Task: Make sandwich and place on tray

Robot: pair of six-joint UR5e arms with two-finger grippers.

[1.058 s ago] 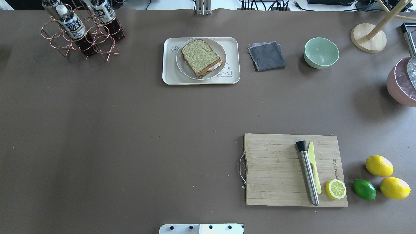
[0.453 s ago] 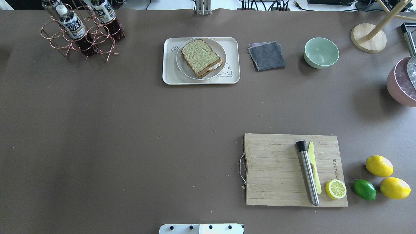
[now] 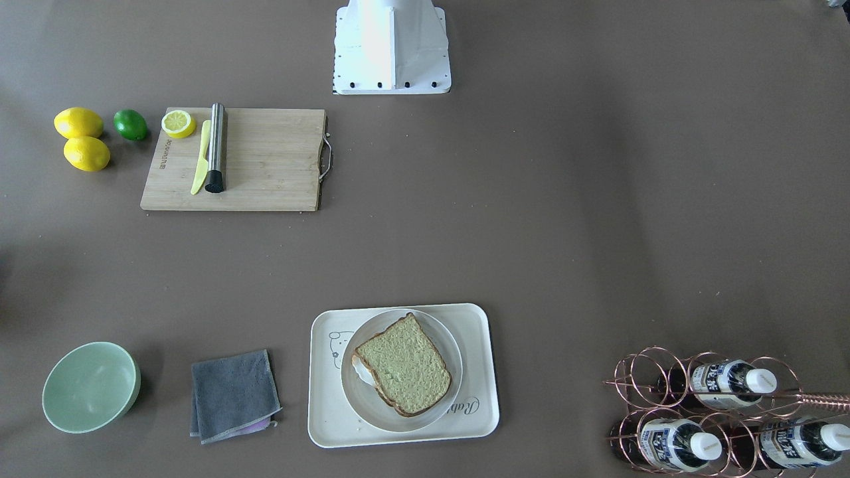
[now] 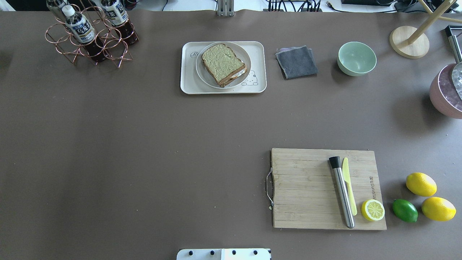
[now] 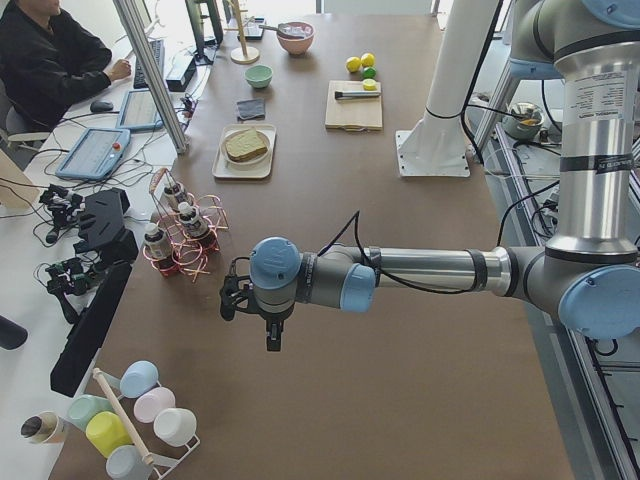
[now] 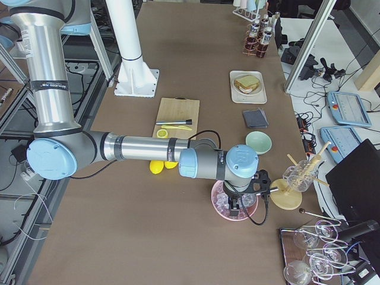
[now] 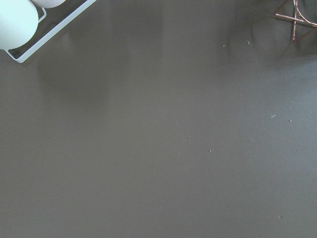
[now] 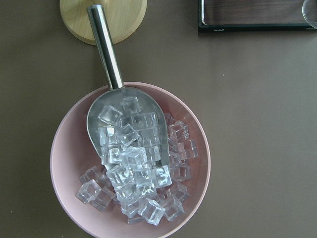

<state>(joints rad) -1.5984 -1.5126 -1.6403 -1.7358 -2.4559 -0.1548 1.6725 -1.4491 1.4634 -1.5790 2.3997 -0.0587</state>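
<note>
Sandwich [image 4: 223, 64] looks assembled and is sitting on a round white plate [image 4: 198, 68]. The plate is inside the tray [image 4: 187, 86], so I judge the task done or nearly so.

Left hand [image 5: 268, 335]: seen only in the left side view, pointing down over bare desk [image 4: 144, 144], roughly 10 o'clock from the base. Can't tell if its fingers are apart or together. Its wrist camera shows only desk, a corner of a white cup rack [image 7: 49, 29] and a bit of copper wire.

Right hand [image 6: 235, 206]: seen only in the right side view, above the pink ice bowl [image 8: 62, 163] at about 2 o'clock from the base. Finger state can't be told. A metal scoop [image 8: 106, 49] lies in the ice. Neither hand is near the tray.

Tray is at 12 o'clock from the base, close to the far desk edge.

Handling, my guess:
- Light, soft, squashable stack.
- Egg white [image 4: 239, 74] pokes out at the slice's 4 o'clock corner, so the layers could slide if tilted.
- Better to take the plate rim or tray rim than to pinch the bread; if pinching, grip across both crusts and keep it level.

Room:
- Grey cloth [image 4: 296, 62] lies just beside the tray at its 3 o'clock, with a green bowl [image 4: 346, 68] beyond it.
- Bottle rack [image 4: 90, 39] is well apart at 9 o'clock.
- Cutting board [image 4: 306, 187] is well apart at 5 o'clock.
- The 6 o'clock side of the tray is wide bare desk, the easiest approach.
- The 12 o'clock side is tight against the desk edge.
</note>
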